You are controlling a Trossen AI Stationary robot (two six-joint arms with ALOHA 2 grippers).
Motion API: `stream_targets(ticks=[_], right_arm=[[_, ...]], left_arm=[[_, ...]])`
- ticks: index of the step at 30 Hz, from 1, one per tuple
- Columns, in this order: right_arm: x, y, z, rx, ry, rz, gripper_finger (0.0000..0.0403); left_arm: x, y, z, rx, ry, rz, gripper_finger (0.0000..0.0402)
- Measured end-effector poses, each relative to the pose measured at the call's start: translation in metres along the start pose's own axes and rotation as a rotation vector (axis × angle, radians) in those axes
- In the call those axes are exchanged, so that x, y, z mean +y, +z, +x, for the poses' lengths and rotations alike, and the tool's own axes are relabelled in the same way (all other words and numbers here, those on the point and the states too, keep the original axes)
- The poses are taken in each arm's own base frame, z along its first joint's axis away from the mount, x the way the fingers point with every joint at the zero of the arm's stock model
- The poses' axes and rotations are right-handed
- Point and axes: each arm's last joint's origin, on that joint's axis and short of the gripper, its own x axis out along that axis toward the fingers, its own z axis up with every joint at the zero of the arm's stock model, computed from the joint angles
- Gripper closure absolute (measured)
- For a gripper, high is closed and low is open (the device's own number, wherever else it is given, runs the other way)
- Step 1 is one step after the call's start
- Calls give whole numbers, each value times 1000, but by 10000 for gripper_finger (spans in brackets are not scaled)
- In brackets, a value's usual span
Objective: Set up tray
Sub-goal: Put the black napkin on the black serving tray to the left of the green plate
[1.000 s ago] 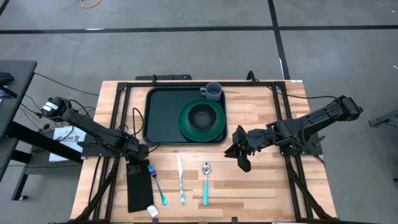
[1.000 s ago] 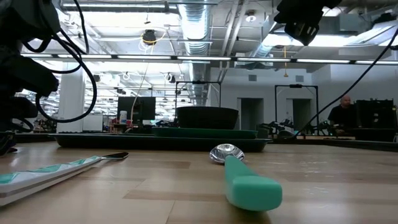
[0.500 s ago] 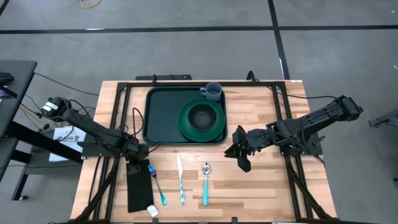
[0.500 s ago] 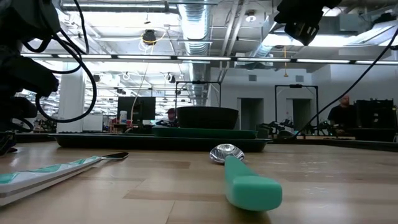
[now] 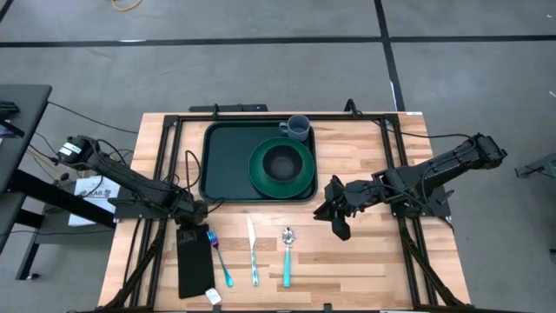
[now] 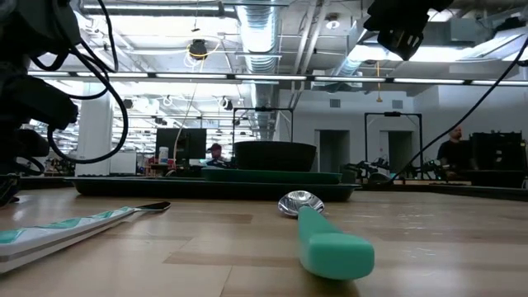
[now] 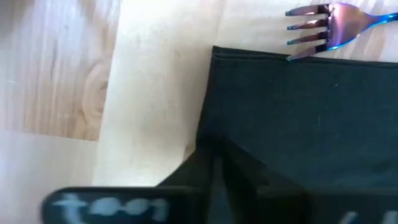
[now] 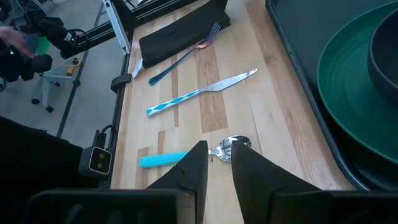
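The dark green tray lies at the table's far middle, with a green plate on it. A dark bowl sits in the plate and a grey mug stands at the tray's far right corner. Nearer me lie a black napkin, a fork, a knife and a spoon, all flat on the wood. My left gripper is shut at the napkin's far end. My right gripper hangs right of the spoon, open by a narrow gap, holding nothing. My left gripper has its fingers closed on the napkin's far short edge, coming from above and pointing down. One finger stands on the wood side of the edge, the other over the cloth. The napkin still lies flat on the table.
The fork's tines lie just past the napkin's far right corner. The spoon's bowl shows beyond my right gripper's fingers. Black frame rails run along the table's left and right sides. Bare wood lies right of the spoon.
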Motion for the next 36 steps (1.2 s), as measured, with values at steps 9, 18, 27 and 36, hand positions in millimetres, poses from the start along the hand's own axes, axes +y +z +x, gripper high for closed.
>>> stream_targets(ticks=[9,18,27,36], right_arm=[[0,0,0,0,0,0,339],[0,0,0,0,0,0,339],[0,0,0,0,0,0,339],[0,0,0,0,0,0,339]], left_arm=[[1,-1,0,10,15,-30,401],[3,-3,0,25,35,-67,401],[-2,2,-21,-73,141,-71,401],[-5,3,-33,-72,150,-69,401]])
